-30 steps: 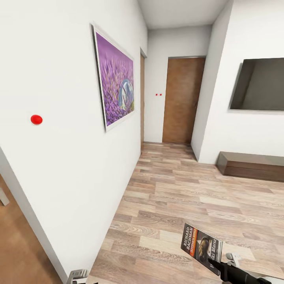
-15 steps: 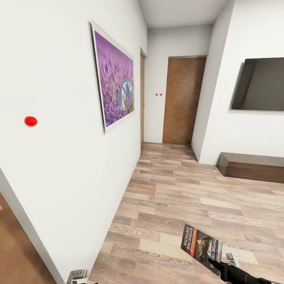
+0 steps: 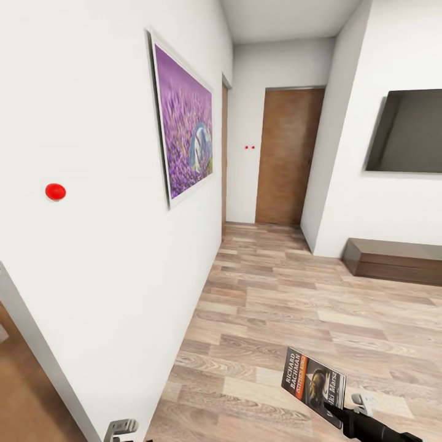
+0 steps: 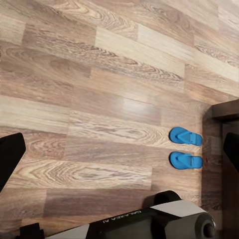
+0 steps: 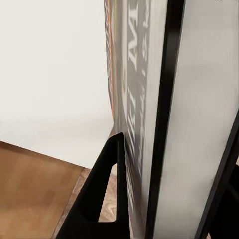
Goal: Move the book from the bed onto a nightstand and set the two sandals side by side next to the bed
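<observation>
The book (image 3: 313, 385), a dark paperback with an orange band, is held upright low at the right of the head view, and my right gripper (image 3: 341, 420) is shut on its lower edge. In the right wrist view the book's cover (image 5: 137, 119) stands edge-on against a black finger (image 5: 107, 191). The two blue sandals (image 4: 185, 136) (image 4: 185, 160) lie side by side on the wood floor beside a dark brown wooden corner (image 4: 225, 109); I cannot tell whether it is the bed. My left gripper (image 4: 122, 149) hangs open above the floor, holding nothing. The nightstand is out of view.
A white wall runs close along my left with a purple lavender picture (image 3: 187, 132) and a red dot (image 3: 55, 191). Ahead are a brown door (image 3: 288, 156), a wall screen (image 3: 408, 132) and a long low dark cabinet (image 3: 393, 261). Plank floor lies between.
The whole head view has shifted slightly, so the camera has moved; the picture and door now sit a bit further right. The book stays gripped in the same spot.
</observation>
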### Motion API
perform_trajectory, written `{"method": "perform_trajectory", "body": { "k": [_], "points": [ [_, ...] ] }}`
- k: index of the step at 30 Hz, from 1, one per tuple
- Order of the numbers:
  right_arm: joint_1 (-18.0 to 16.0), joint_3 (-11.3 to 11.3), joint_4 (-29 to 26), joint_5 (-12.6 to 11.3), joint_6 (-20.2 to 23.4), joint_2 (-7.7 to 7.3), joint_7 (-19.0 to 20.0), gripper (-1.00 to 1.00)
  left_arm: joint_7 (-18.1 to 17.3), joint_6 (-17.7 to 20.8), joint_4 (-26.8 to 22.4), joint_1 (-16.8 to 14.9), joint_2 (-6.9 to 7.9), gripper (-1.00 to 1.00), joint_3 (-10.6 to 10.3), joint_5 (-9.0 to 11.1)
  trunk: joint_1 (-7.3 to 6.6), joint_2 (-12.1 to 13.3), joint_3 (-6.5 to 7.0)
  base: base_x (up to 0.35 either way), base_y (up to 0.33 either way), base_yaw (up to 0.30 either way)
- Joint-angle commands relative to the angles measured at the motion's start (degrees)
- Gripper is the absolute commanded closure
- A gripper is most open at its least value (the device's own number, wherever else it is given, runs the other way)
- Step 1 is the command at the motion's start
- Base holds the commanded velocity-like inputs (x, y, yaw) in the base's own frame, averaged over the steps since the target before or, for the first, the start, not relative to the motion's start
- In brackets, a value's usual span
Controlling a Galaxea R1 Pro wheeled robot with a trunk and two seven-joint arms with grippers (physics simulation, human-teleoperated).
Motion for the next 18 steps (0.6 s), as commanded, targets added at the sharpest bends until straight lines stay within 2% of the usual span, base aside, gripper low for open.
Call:
{"method": "perform_trajectory", "body": {
  "k": [1,9,18],
  "points": [
    [-0.07,0.46,0.04,-0.34,-0.36,-0.01,0.11,1.0,-0.1,-0.43,0.05,-0.07,0.02,-1.0,0.37,-0.6,0.03,-0.1,-0.11,0.02,0.028,0.0],
    [-0.08,0.46,0.04,-0.3,-0.39,-0.01,0.11,1.0,-0.09,-0.51,0.03,-0.06,0.06,-1.0,0.45,-0.57,0.03,-0.1,-0.11,0.017,0.007,0.0],
    [-0.05,0.46,0.04,-0.31,-0.37,-0.01,0.11,1.0,-0.09,-0.52,0.03,-0.06,0.02,-1.0,0.38,-0.6,0.03,-0.1,-0.11,0.283,0.0,0.0]
  ]
}}
